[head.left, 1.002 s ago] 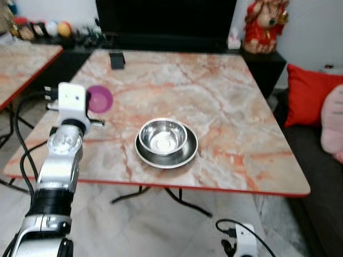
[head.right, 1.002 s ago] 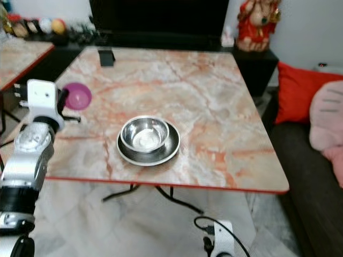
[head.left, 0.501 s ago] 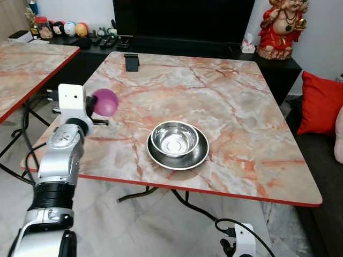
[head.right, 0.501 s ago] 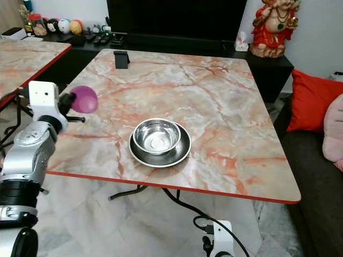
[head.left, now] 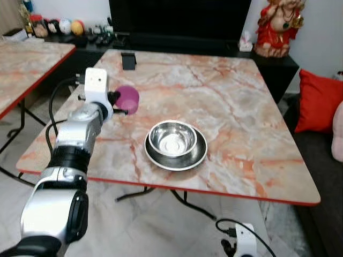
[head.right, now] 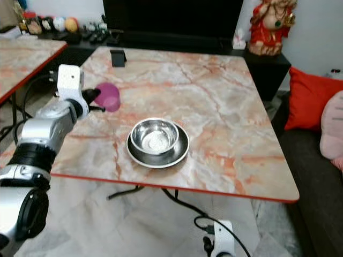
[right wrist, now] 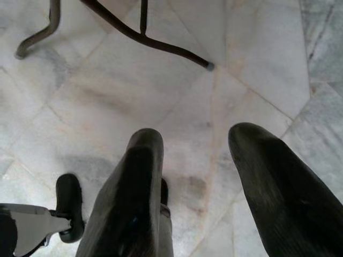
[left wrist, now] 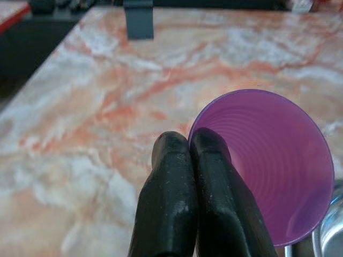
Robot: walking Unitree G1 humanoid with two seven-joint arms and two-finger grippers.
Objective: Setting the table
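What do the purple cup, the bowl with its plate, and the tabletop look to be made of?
Purple cup, pinched at its rim by the left gripper: likely thin plastic, translucent, with fine rings inside. Bowl and plate: shiny, mirror-like, probably stainless steel. Tabletop: glossy marble pattern with orange veins; stone or laminate, unclear.

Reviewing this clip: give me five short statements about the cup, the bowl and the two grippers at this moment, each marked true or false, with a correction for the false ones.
1. The left gripper is shut on the rim of the purple cup. True.
2. The purple cup sits inside the steel bowl. False: it is held over the marble table, to the left of the bowl.
3. The steel bowl rests on a steel plate. True.
4. The right gripper is closed on a spoon. False: its fingers are apart and hold nothing, hanging over the tiled floor.
5. The steel bowl is full of food. False: it looks empty.
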